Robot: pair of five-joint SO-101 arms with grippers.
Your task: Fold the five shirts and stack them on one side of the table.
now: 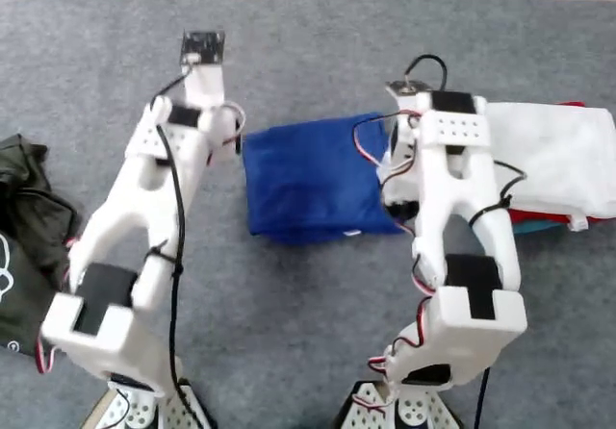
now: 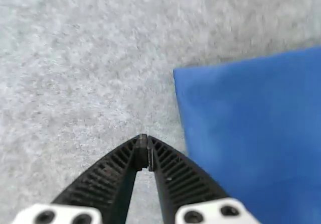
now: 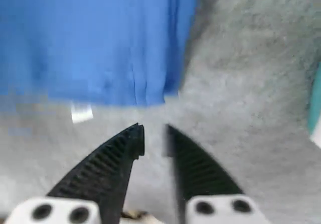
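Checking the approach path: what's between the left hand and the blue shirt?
Bare grey table covering separates left hand and blue shirt, per left wrist view.

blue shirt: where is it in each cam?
High view: the blue shirt lies folded mid-table, between the two arms.
Left wrist view: one corner of it lies beside the shut left gripper.
Right wrist view: its folded edge lies just beyond the open right gripper.
Shared landmark: the grey table under it.
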